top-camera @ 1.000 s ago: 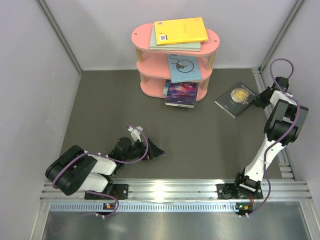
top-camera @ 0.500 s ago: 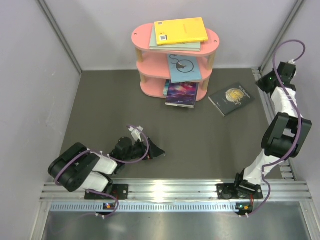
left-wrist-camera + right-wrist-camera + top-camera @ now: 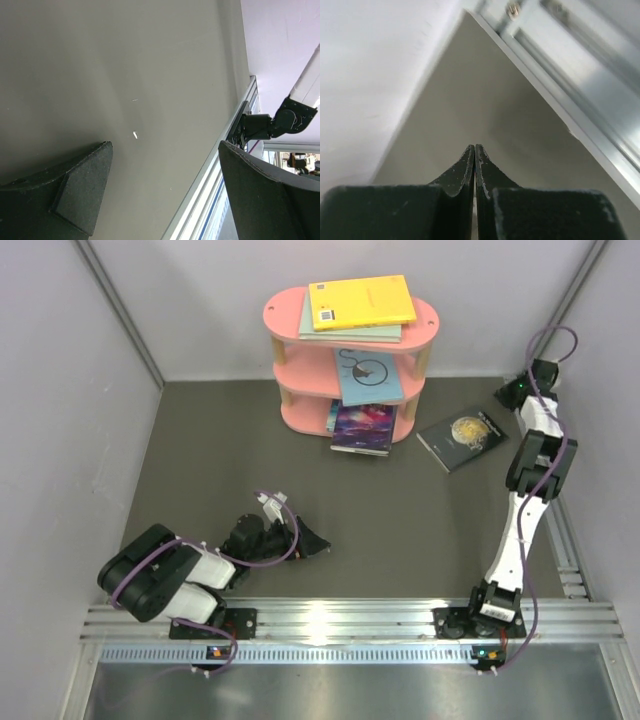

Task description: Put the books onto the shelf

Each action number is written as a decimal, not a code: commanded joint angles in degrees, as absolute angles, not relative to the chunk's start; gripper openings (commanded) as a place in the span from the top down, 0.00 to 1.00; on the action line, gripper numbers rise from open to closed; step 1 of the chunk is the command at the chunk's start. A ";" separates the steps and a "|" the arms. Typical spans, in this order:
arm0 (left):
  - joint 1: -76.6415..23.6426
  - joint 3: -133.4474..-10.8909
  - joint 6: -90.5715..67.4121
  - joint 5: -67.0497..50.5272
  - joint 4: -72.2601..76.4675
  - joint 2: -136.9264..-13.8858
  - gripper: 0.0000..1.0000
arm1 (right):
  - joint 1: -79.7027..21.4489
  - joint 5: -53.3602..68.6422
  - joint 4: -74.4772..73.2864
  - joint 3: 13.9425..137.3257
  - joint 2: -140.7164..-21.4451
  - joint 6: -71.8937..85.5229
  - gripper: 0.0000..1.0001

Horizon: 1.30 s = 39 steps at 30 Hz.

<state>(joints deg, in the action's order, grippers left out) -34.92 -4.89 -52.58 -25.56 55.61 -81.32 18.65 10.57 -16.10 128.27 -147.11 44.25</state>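
The shelf (image 3: 285, 315) is pink with pale wood posts (image 3: 420, 363); its books are a bright yellow book (image 3: 362, 302), a grey-green book (image 3: 350, 335), a light blue book (image 3: 368, 378) with a swirl and a purple book (image 3: 362, 428); the black book (image 3: 466, 437) has a round gold mark; the table (image 3: 230, 460) is dark grey.

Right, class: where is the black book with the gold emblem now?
Top view: the black book lies flat on the table, just right of the pink shelf.

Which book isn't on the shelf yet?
The black book with the gold emblem: it lies flat on the table to the right of the shelf, while the other books sit on its tiers.
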 commanded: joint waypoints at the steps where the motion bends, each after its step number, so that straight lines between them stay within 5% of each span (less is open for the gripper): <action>1: -35.07 -3.08 -51.24 -23.47 46.76 -84.02 0.07 | 16.79 11.07 -17.49 134.47 -149.14 47.02 1.00; 7: -34.98 -3.25 -51.15 -23.55 46.76 -84.20 0.07 | 15.21 16.75 -19.95 131.93 -150.91 47.37 0.91; 16: -34.98 -2.64 -51.15 -23.55 47.28 -83.67 0.07 | 11.96 22.94 -25.40 115.43 -141.01 38.42 0.92; 26: -35.07 -1.85 -51.24 -23.82 48.87 -83.58 0.07 | 4.06 17.76 -13.02 59.59 -108.92 39.63 1.00; 30: -35.07 -2.46 -51.24 -23.99 47.90 -84.37 0.07 | 0.44 14.58 -9.84 47.38 -95.29 39.99 0.99; 32: -35.24 -3.69 -51.24 -23.99 47.11 -84.90 0.07 | 0.44 13.54 -13.69 48.07 -90.19 37.37 0.85; 33: -35.77 -4.30 -51.07 -23.99 45.72 -85.25 0.07 | 0.96 10.92 -15.80 49.12 -88.52 36.22 0.62; 37: -40.59 -9.48 -50.45 -19.79 39.47 -84.12 0.08 | 4.30 2.65 -26.79 54.13 -77.82 31.13 0.03; 39: -46.47 -13.43 -50.97 -15.93 37.27 -84.02 0.07 | 7.71 -1.21 -31.19 54.67 -74.81 29.10 0.00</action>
<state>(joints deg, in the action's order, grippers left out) -40.97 -10.59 -52.40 -21.82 49.89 -82.94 3.75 8.40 -23.79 50.87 -81.62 34.35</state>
